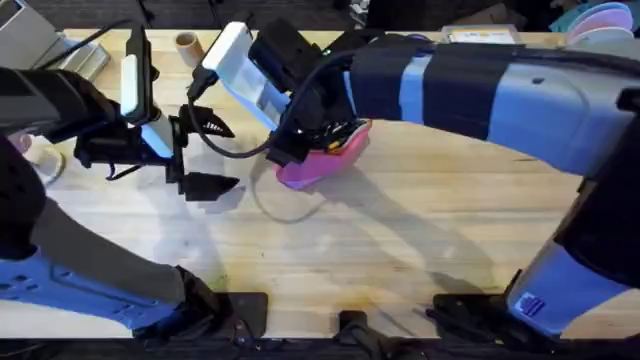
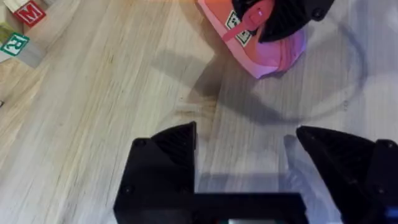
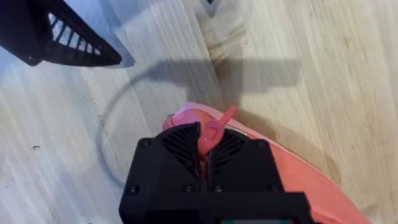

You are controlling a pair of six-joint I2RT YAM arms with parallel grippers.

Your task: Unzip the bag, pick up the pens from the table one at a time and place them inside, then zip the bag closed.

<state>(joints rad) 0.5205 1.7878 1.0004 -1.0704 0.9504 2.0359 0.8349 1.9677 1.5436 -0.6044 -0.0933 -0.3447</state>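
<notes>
The pink bag (image 1: 318,165) lies on the light wood table (image 1: 420,240), left of the middle. My right gripper (image 1: 322,140) reaches across from the right and sits over the bag's near-left end. In the right wrist view its black fingers (image 3: 180,146) are shut on the pink zipper pull (image 3: 219,124), with the bag (image 3: 305,180) beneath. My left gripper (image 1: 232,155) hovers just left of the bag, open and holding nothing. The left wrist view shows its fingers (image 2: 177,140) wide apart over bare wood, with the bag (image 2: 273,53) ahead of them. The pens show in the bag's opening.
Lettered wooden blocks (image 2: 18,28) lie off to one side of the left gripper. A small tan cylinder (image 1: 187,43) stands at the table's far edge. A pale round object (image 1: 42,155) sits at the far left. Stacked plates (image 1: 600,20) are at the back right.
</notes>
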